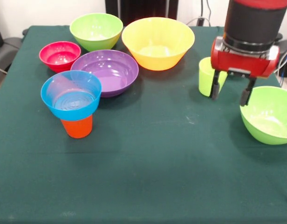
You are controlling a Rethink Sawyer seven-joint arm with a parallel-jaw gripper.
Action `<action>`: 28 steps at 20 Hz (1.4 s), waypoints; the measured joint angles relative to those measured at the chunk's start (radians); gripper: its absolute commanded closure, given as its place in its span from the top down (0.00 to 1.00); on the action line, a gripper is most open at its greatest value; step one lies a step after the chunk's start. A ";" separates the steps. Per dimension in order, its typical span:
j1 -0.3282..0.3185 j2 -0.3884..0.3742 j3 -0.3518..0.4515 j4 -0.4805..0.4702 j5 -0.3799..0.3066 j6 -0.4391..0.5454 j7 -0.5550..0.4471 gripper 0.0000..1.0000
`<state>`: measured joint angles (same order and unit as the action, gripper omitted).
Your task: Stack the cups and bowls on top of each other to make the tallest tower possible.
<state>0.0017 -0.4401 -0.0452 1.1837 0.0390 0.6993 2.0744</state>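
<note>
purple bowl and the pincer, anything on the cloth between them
In the front view the stretch from the purple bowl to the pincer is bare green cloth; the lime green cup stands just behind the pincer's finger on the left of the picture.

— How is the scene lit?

— Even, fairly bright light is cast from above. Soft, short shadows are thrown on the dark green cloth-covered table (148, 158) beneath the large glossy yellow plastic bowl (158, 43) and the wide purple plastic bowl (106, 72).

— Is glare seen?

— Pale sheen is picked up inside the translucent blue plastic bowl (71, 94) and on the yellow one. Slight softness is noted throughout; no marked edge distortion can be made out.
</note>
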 measured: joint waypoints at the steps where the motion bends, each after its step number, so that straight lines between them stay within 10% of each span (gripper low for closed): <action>1: 0.000 -0.006 0.000 0.000 0.004 0.000 0.000 1.00; 28: 0.105 0.024 -0.027 0.000 0.024 -0.083 0.000 1.00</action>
<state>0.1070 -0.4164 -0.0724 1.1840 0.0625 0.6164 2.0744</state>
